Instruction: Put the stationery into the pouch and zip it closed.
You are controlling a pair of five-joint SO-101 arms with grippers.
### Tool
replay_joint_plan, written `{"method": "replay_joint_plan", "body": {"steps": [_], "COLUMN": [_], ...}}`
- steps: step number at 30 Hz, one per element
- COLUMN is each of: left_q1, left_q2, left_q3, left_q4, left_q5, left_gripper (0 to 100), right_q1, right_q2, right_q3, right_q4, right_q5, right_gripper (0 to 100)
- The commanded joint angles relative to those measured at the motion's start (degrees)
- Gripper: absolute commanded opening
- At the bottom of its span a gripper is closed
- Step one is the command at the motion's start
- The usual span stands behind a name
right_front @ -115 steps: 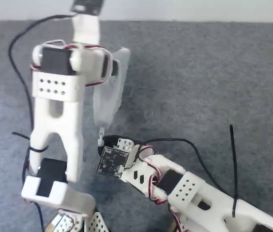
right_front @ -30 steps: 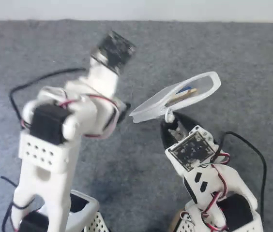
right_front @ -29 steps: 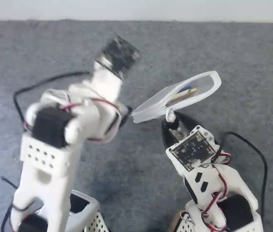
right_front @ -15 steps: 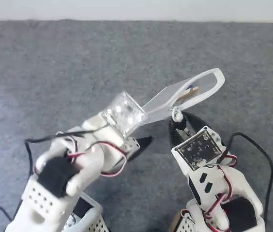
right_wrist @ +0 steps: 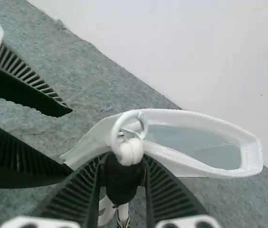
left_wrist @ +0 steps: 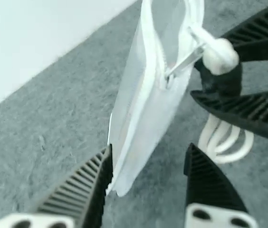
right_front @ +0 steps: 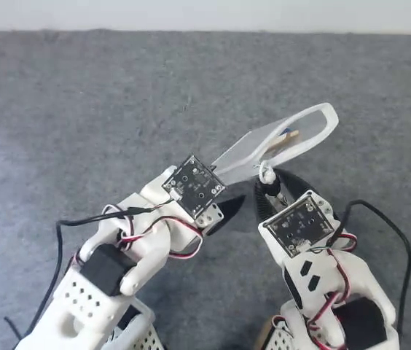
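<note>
The translucent white pouch (right_front: pixel 278 142) hangs tilted above the grey mat, its mouth open at the far end, with a yellow and blue pencil (right_front: pixel 284 140) inside. My right gripper (right_front: pixel 269 191) is shut on the zipper pull (right_wrist: pixel 130 151), a cord with a white bead, just under the pouch (right_wrist: pixel 181 142). My left gripper (left_wrist: pixel 146 175) is open, one finger (left_wrist: pixel 84 187) at the pouch's (left_wrist: pixel 143 109) lower corner and the other on the opposite side, apart from it. In the high view the left gripper (right_front: pixel 226 208) sits just left of the right one.
Grey carpet-like mat (right_front: pixel 81 109) covers the table, with a white wall at the far edge. A white cord loop (left_wrist: pixel 224 142) hangs below the right gripper's fingers (left_wrist: pixel 248 109). Black cables trail by both arm bases (right_front: pixel 380 219).
The left arm swung down from high on the left and came in beside the pouch's lower end, its fingers open. The right gripper kept holding the pull, lifting the pouch well up.
</note>
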Motion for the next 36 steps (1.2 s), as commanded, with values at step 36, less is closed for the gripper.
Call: {"method": "replay_joint_plan", "body": {"steps": [36], "left_q1": [10.64], "left_q2": [-1.67], "left_q3": [21.67], "left_q4": [-46.77], "left_q5": [0.53], "left_gripper": [9], "right_q1": [-4.35], "right_q2": [-4.97], "right_q3": [-3.87], "right_q4": [2.77], "right_q5": [-0.26], "right_gripper": [0.6]}}
